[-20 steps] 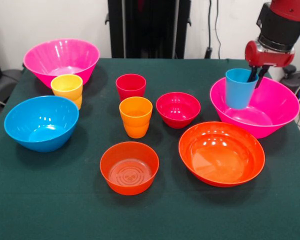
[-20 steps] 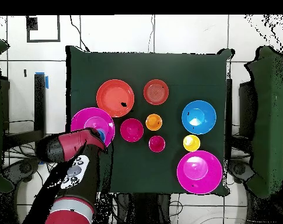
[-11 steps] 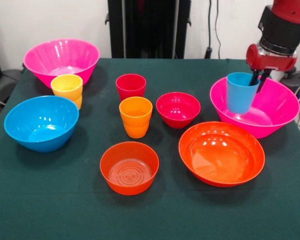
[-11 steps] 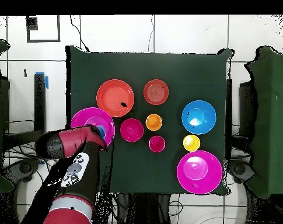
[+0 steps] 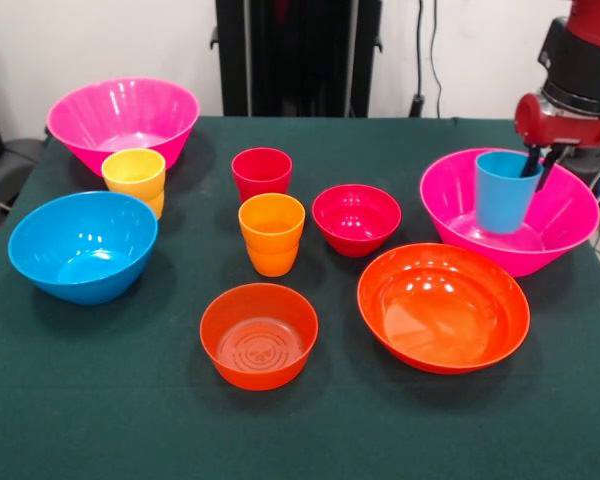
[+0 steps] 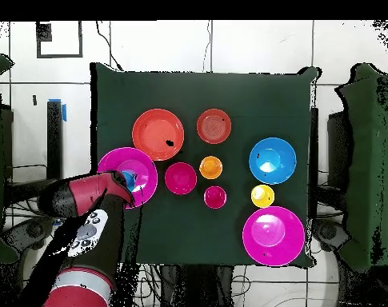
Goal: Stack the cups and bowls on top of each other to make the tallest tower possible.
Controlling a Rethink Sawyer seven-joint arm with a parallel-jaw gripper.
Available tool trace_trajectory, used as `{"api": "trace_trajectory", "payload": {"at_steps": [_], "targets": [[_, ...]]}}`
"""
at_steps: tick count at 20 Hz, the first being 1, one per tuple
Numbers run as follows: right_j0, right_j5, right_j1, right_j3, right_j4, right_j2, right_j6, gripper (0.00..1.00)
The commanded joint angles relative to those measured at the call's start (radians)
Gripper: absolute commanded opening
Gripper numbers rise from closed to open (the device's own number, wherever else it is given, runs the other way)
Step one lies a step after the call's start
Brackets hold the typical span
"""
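Inside the pink bowl [image 5: 550, 225] at one side edge of the desk [image 5: 380, 420], the jaws [image 5: 540, 168] pinch the blue cup's [image 5: 507, 192] rim, cup upright. From overhead the arm [image 6: 89, 200] hides most of that cup; the wide orange bowl [image 5: 443, 305] sits just beside.

Over the last second the gripper [image 5: 540, 168] has carried the blue cup [image 5: 507, 192] sideways, from the pink bowl's [image 5: 450, 195] far-left rim toward its middle. The cup now sits lower inside the bowl, perhaps touching the bottom, though the contact is hard to make out. The arm [image 6: 85, 200] has swung with it in the overhead view.
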State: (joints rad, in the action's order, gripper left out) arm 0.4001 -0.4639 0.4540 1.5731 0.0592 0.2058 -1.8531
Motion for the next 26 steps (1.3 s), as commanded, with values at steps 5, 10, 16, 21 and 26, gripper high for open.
{"api": "trace_trajectory", "payload": {"at_steps": [5, 10, 16, 21, 26], "targets": [[0.026, -0.039, -0.054, -0.061, 0.034, -0.030, -0.191, 0.00], [0.020, -0.014, -0.066, -0.049, 0.020, -0.021, -0.169, 0.00], [0.011, 0.011, -0.072, -0.038, 0.025, -0.029, -0.164, 0.00], [0.024, -0.001, -0.075, -0.046, 0.038, -0.033, -0.178, 0.00], [0.030, 0.013, -0.089, -0.048, 0.034, -0.029, -0.181, 0.00]]}}
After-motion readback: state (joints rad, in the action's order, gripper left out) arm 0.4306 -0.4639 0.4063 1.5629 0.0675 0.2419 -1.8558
